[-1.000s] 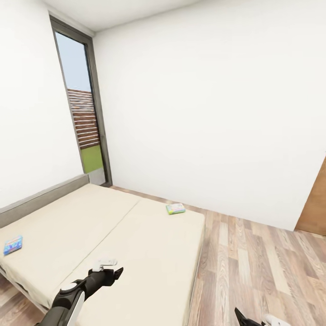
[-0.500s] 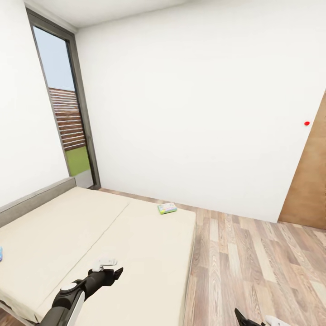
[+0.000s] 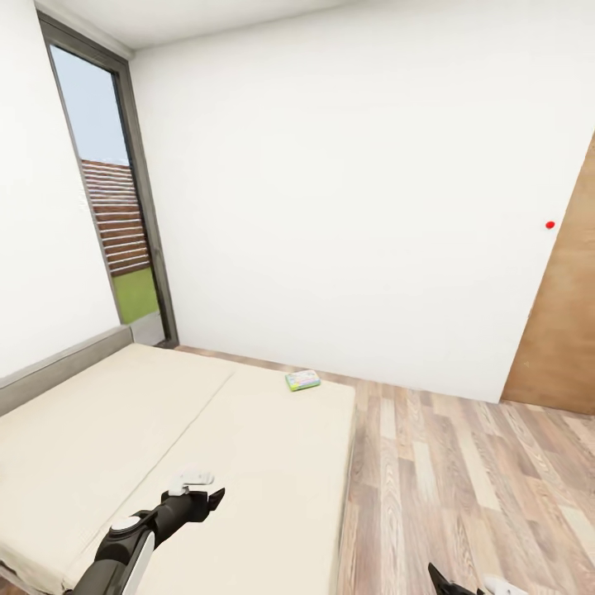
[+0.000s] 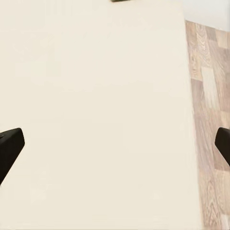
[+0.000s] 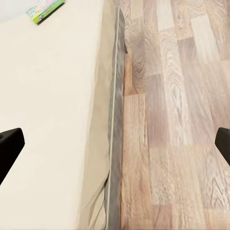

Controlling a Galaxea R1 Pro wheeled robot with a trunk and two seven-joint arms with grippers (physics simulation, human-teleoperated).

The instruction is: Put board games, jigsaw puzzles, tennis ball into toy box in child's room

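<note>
A wide, low bed [image 3: 165, 430] with a plain beige mattress and a low grey headboard stretches across a bedroom with white walls and a pale wood plank floor [image 3: 463, 479]. One task item is visible: a thin, flat green-edged board game box [image 3: 302, 379] with a busy colourful cover, lying flat on the far corner of the bed, close to the mattress edge nearest the floor and the back wall. In the right wrist view the same box [image 5: 44, 10] sits on the mattress well beyond the gripper. The left gripper [image 3: 198, 489], black with a white part, hangs over the near part of the bed, well short of the box; its fingers stand wide apart with nothing between them. The right gripper [image 5: 115, 143] also has its fingers spread and empty, poised above the bed's side edge where mattress meets floor. A tall dark-framed window [image 3: 103, 198] rises beyond the headboard, and a brown wooden door [image 3: 562, 314] stands across the floor from the bed. The step in hand appears to be approaching the box. It would go best by rolling along the bedside until the box is within easy reach, then sliding a finger under its overhanging or nearest edge.
</note>
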